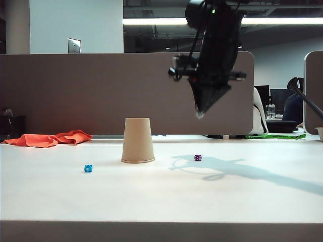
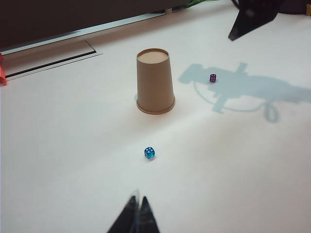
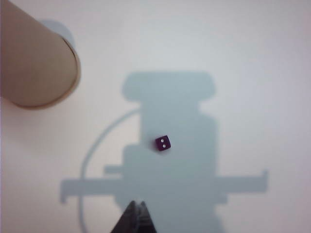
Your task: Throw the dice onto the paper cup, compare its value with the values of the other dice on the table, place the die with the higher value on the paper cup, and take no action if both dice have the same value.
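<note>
The tan paper cup (image 1: 138, 140) stands upside down mid-table, also seen from the wrists (image 2: 155, 81) (image 3: 34, 63). The dark purple die (image 1: 198, 158) (image 2: 213, 77) lies on the table to the cup's right, two pale pips up (image 3: 163, 143). The light blue die (image 1: 88, 168) (image 2: 149, 153) lies to the cup's left front. My right gripper (image 1: 200, 115) (image 3: 136, 204) hangs shut and empty high above the purple die. My left gripper (image 2: 138, 198) is shut and empty, hovering short of the blue die; the exterior view does not show it.
An orange cloth (image 1: 48, 138) lies at the back left by the grey partition (image 1: 75, 91). The right arm's shadow (image 1: 237, 169) falls across the white table (image 1: 161, 201) around the purple die.
</note>
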Robot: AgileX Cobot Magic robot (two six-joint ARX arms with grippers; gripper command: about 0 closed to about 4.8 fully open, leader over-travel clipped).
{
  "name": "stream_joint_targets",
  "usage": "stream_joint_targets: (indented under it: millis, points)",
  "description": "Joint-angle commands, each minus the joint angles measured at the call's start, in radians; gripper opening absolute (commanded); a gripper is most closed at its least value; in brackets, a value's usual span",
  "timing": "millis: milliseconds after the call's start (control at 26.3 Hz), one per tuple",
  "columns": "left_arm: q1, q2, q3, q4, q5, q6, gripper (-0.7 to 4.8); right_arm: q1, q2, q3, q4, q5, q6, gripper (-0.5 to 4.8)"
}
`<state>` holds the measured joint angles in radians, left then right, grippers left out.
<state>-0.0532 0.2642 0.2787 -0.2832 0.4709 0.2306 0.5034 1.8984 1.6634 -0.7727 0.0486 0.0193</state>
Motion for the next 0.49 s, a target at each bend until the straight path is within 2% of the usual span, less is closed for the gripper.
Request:
stream_joint_targets:
  millis: [38,304,494]
  points:
    - [0.001,0.001,0.005,0.003,0.005,-0.006,-0.05,0.003,-0.041,0.003,0.023,-0.006,0.0,-0.01]
    - [0.001,0.003,0.004,-0.006,0.002,0.0,-0.05,0.003,-0.12,0.001,0.024,-0.011,-0.013,-0.01]
    - [0.001,0.053,0.005,0.048,0.005,-0.01,-0.05,0.003,-0.174,-0.058,0.064,-0.07,-0.011,-0.01]
